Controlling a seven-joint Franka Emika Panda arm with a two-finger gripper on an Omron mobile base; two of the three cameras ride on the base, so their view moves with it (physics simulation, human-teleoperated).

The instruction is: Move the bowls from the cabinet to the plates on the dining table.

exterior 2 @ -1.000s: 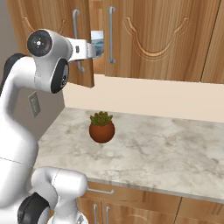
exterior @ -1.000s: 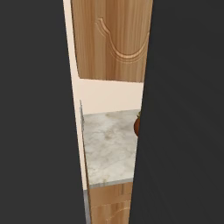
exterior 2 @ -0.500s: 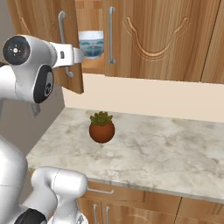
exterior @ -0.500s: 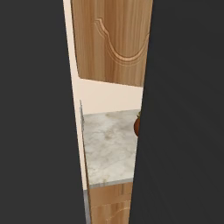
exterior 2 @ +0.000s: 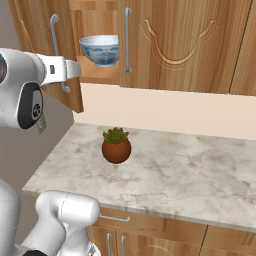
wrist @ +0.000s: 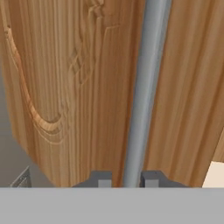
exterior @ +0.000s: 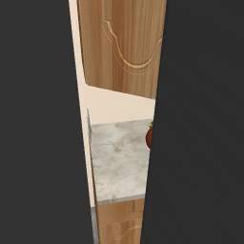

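Showing one patterned bowl in the cabinet — one plant pot below.

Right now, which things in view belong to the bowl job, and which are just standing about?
Job:
- bowl, white with blue pattern, on the cabinet shelf
- cabinet door, open
- handle, gripper shut on it

Standing about:
- plant pot on the counter

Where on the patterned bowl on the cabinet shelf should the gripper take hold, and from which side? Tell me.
Grip the patterned bowl by its rim, one finger inside and one outside, coming from the front through the open doorway. It sits upright on the cabinet shelf with its wide mouth up and its walls narrowing to a small foot, so the body likely offers a poor hold. The shelf space above looks tight; approach fairly level.
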